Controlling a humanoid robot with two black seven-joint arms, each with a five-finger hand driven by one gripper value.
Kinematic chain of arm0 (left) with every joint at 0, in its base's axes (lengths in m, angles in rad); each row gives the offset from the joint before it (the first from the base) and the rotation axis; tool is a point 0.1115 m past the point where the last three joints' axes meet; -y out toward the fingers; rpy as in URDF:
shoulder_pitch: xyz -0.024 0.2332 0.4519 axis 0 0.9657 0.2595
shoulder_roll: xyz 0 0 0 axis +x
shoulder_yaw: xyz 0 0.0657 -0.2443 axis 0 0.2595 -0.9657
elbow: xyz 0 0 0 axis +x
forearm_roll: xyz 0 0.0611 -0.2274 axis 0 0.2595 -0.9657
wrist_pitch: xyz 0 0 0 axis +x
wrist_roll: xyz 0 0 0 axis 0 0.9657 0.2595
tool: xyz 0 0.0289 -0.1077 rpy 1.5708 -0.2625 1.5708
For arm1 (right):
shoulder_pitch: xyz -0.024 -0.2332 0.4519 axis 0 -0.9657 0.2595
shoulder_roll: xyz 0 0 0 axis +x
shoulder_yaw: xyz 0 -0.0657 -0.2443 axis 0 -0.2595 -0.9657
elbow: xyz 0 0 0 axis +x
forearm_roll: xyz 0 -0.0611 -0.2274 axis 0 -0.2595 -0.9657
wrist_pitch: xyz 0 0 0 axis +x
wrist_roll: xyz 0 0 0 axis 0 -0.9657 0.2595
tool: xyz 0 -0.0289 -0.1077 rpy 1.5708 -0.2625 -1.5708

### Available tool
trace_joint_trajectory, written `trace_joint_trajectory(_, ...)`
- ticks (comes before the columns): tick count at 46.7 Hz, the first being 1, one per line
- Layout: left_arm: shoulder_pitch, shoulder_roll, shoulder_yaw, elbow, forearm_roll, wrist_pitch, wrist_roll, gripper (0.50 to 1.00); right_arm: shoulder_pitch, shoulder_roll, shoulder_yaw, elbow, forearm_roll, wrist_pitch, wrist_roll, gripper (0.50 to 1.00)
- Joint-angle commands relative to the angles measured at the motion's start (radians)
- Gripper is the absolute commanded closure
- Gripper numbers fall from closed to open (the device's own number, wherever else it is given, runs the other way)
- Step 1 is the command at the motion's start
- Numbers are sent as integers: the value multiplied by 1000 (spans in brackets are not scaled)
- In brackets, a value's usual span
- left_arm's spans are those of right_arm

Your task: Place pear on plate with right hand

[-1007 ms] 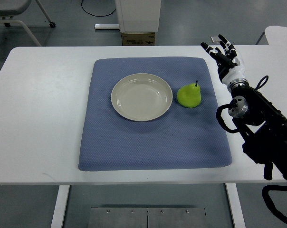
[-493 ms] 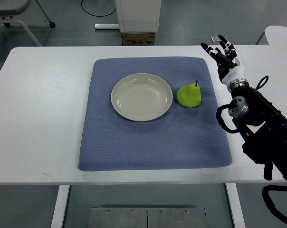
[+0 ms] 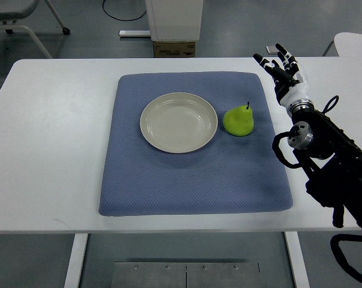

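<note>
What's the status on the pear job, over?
Right hand open, empty, past the mat's far right corner. Pear upright on blue mat, just right of empty plate. Path between hand and pear clear. Left arm not in view.

black arm (image 3: 334, 162), white hand (image 3: 284, 72), black fingertips

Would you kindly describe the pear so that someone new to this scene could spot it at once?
On the white table lies a blue-grey padded mat with a round cream plate near its middle. Just right of the plate, on the mat and not on the plate, sits the small bright green pear, its dark stem pointing away. It is the only green thing there.
</note>
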Motion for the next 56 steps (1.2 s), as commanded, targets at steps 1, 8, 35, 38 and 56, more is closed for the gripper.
trace_joint_trajectory(1,0,0,0,0,0,0,0,500,1,0,0,1,0,0,0,500)
trace_joint_trajectory(8,0,0,0,0,0,0,0,500,5,0,-2,1,0,2,0,500)
trace_joint_trajectory(35,0,0,0,0,0,0,0,500,28,0,-37,0,0,2,-2,500)
trace_joint_trajectory(38,0,0,0,0,0,0,0,500,29,0,-41,0,0,2,-2,500)
trace_joint_trajectory(56,0,0,0,0,0,0,0,500,32,-25,-51,8,-2,21,7,500)
